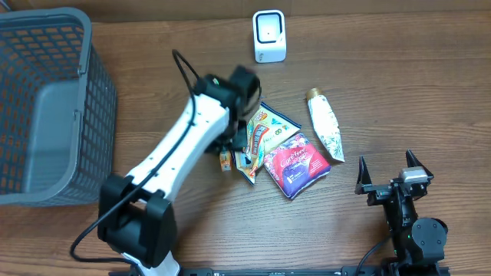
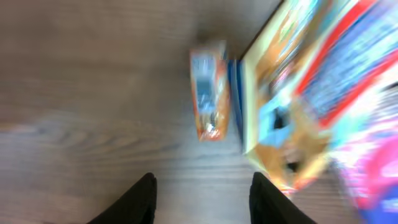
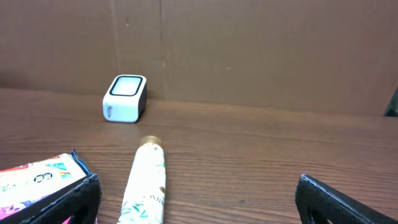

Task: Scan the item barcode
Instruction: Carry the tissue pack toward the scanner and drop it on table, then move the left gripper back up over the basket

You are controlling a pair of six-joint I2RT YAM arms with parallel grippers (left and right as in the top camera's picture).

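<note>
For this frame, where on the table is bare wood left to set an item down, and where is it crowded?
Bare wood lies between the basket and the left arm, right of the scanner and tube, and between the packets and the right end effector. Crowded: the centre, where packets, tube and left arm bunch.

No text is fully legible in any view.
- Red-and-purple packet (image 1: 295, 163): white script lettering is seen, but it is too small to be read.
- Yellow snack packet (image 1: 266, 125): printed lettering is noted and left unread.
- Small orange carton (image 2: 209, 93): the label is smeared by motion blur.
- White tube (image 3: 146, 186): a dark line of print sits low on it, possibly a brand name; it is not deciphered.
- White scanner (image 3: 124, 98): a small side mark is noted, illegible.
</note>
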